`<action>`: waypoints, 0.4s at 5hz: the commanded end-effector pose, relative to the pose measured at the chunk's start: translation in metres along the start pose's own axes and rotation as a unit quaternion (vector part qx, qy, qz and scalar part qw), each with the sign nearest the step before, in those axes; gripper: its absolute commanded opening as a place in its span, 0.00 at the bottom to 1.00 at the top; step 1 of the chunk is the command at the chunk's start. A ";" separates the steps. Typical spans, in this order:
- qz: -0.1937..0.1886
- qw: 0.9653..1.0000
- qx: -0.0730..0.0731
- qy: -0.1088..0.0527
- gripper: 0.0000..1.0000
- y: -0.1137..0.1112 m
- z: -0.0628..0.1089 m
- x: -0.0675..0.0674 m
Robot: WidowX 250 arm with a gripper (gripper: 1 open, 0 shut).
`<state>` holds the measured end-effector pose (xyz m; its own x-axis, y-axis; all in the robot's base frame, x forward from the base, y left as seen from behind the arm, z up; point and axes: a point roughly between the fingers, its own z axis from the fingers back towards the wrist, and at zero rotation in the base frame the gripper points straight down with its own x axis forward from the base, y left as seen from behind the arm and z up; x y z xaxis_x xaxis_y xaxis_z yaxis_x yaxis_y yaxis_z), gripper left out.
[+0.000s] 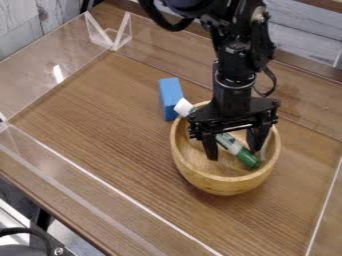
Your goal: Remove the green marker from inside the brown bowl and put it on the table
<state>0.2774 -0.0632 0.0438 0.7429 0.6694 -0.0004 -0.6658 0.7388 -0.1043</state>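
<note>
Green marker (237, 149) lies inside the brown bowl (225, 178), slanting, its white end up at the bowl's far rim and its green cap down toward the near right. The black gripper (234, 142) stands wide open, one finger on either side of the marker, gripping nothing; whether a finger touches it, I cannot tell. The arm (238, 45) reaches down from above, roughly upright, fingertips inside the bowl.

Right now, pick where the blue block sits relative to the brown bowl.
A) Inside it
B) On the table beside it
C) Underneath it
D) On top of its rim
B: the blue block lies on the tabletop, just outside the brown bowl.
</note>
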 end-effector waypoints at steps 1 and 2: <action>-0.006 1.000 -0.013 -0.013 1.00 -0.007 0.007 0.002; -0.005 1.000 -0.013 -0.014 1.00 -0.008 0.006 0.003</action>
<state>0.2783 -0.0627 0.0412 0.7382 0.6745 0.0019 -0.6709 0.7345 -0.1018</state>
